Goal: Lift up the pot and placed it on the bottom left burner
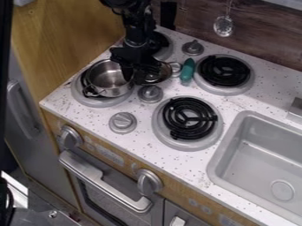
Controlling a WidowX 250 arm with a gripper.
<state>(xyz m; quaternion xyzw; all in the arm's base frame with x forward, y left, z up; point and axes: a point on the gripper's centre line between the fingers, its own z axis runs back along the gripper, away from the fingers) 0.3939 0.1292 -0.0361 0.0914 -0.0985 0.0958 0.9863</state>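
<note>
The pot is at the left front burner, the leftmost one in this view, over the coil and inside the outer ring. The gripper hangs at the upper right side of the pot's rim. Whether it is clamped on the pot or merely beside it cannot be told.

Handling: the pot is thin-walled, polished metal. Expect a light, stiff load that does not deform under grip pressure and is not fragile. The smooth wall is likely to be slippery, and a hold at one side may let the pot swing or tip. Recommended grip point: the rim and wall at the upper right, or a handle root. The wire handle at the lower left is an alternative, but offers a narrow grip surface.

Orientation: the mouth faces up, and the body is round, with no long axis of its own. The handle points to the lower left, toward the counter's front left corner. The opposite side is dark and partly covered by the gripper; a matching handle is probably there, giving a handle axis from lower left to upper right.
</note>
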